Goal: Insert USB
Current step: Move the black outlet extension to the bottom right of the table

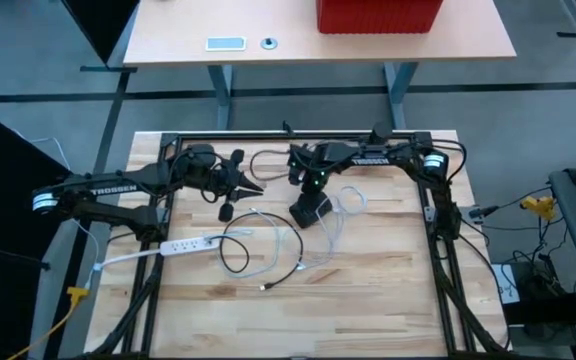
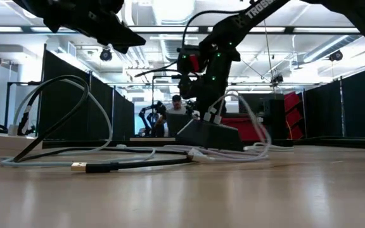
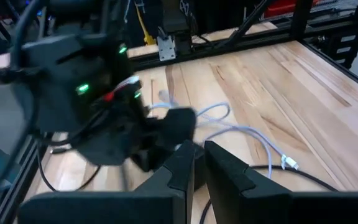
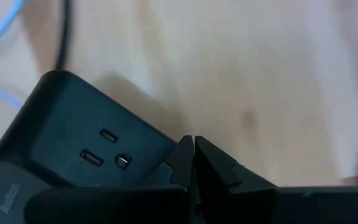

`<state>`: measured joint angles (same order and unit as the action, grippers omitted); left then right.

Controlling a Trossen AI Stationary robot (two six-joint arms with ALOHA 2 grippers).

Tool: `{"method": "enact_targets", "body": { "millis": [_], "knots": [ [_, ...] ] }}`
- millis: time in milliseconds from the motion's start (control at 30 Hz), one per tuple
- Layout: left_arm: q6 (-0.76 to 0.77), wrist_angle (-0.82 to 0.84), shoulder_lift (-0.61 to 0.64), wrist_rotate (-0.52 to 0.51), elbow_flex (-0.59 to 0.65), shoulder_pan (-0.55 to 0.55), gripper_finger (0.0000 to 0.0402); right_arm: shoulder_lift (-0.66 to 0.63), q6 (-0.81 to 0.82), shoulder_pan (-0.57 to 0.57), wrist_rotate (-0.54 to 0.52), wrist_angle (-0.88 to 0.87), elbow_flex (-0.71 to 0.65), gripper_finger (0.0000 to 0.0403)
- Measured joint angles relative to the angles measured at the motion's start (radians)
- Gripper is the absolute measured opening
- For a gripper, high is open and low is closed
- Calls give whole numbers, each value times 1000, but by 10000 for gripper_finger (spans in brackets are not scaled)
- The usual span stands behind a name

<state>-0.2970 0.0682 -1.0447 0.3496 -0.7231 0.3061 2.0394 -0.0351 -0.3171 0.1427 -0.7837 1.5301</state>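
We begin at the right gripper (image 4: 193, 163): its two dark fingers are closed on the edge of the black charging block (image 4: 73, 155). This block is of smooth matte plastic, wedge-shaped with rounded corners. On its sloped face we count three openings: two small rectangular slots and one rounded hole. In the high view the same block (image 1: 310, 211) stands near the middle of the bench (image 1: 388, 290), a little toward the far edge, under the right arm.

The left gripper (image 1: 251, 186) hangs near the far left part of the bench. Its fingers (image 3: 182, 171) are nearly together, with only a narrow gap, and they hold nothing.

We count two arms, both dark and jointed. On the bench lie one white power strip (image 1: 183, 244), long and flat, near the left edge, one thin black cable (image 1: 236, 250) curled in a loop, and pale grey-white cables (image 1: 343, 205) looping around the block; we cannot count them exactly. The black cable ends in a metal USB plug (image 2: 79, 167), gold-coloured and rectangular, which lies flat on the wood toward the near edge, well apart from the block. The bench top is of light wooden planks with visible grain, inside a black metal frame.
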Motion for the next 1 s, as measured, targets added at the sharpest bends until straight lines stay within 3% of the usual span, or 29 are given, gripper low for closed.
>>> {"method": "enact_targets", "body": {
  "millis": [467, 667, 1000],
  "knots": [
    [4, 18, 0, 0, 0, 0, 25, -119, 202, 220, -8, 35, -244, 0],
    [18, 18, 0, 0, 0, 0, 25, -269, 337, 322, -14, 32, -431, 0],
    [19, 15, 0, 0, 0, 0, 25, -620, 724, 456, -16, 4, -755, 0]
  ]
}}
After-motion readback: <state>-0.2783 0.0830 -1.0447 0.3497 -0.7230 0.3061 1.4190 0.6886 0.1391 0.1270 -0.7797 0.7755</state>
